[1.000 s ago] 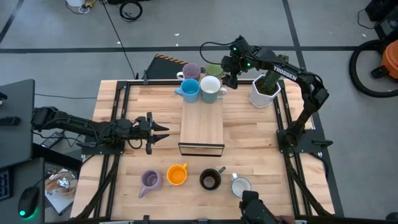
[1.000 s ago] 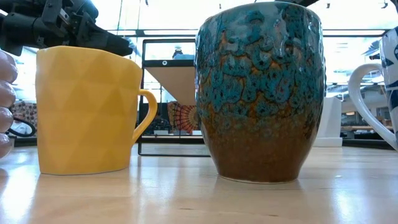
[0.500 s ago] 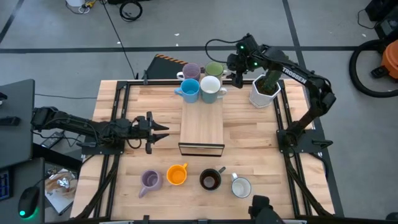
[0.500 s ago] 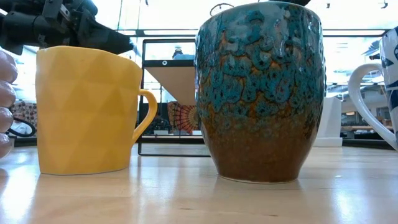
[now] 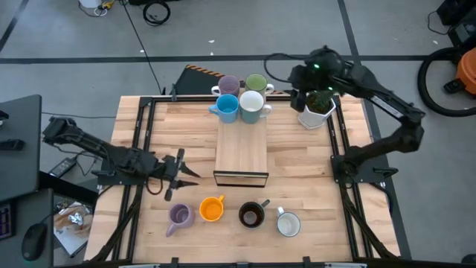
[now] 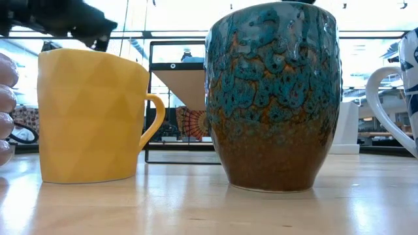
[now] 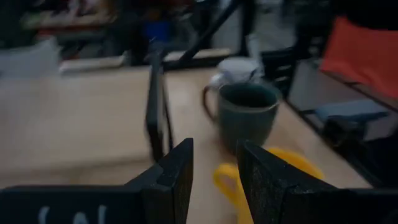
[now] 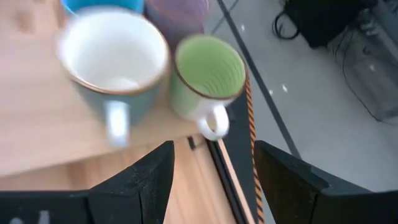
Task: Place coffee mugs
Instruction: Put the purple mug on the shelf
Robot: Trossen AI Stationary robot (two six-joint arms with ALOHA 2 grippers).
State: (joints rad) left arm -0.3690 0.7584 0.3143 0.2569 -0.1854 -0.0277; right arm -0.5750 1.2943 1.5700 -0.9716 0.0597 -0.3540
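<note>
- Four mugs stand in a tight group at the far edge of the desk [image 5: 297, 160], at the far end of a wooden board [image 5: 241, 149]: a lilac mug [image 5: 228, 84], a green mug [image 5: 256, 83], a light blue mug [image 5: 226, 106] and a white mug [image 5: 251, 105]; the lilac and green ones are farthest back.
- Four more mugs stand in a row along the near edge, each apart from its neighbour: another lilac mug [image 5: 180, 216], an orange mug [image 5: 212, 209], a black mug [image 5: 251, 214] and another white mug [image 5: 288, 223].
- The right tool [image 8: 211, 165] hangs above the far right part of the desk, over a white pot with a cactus [image 5: 315, 110]; its fingers are spread and hold nothing; its wrist camera looks down on the green mug, handle towards the tool, and the white mug beside it.
- The left tool [image 7: 213, 168] is low over the left side of the desk, pointing towards the near row; its fingers stand partly apart with nothing between them; past them the black mug and part of the orange mug show.
- The low view shows the orange mug and the black mug close up, standing upright on the wood.
</note>
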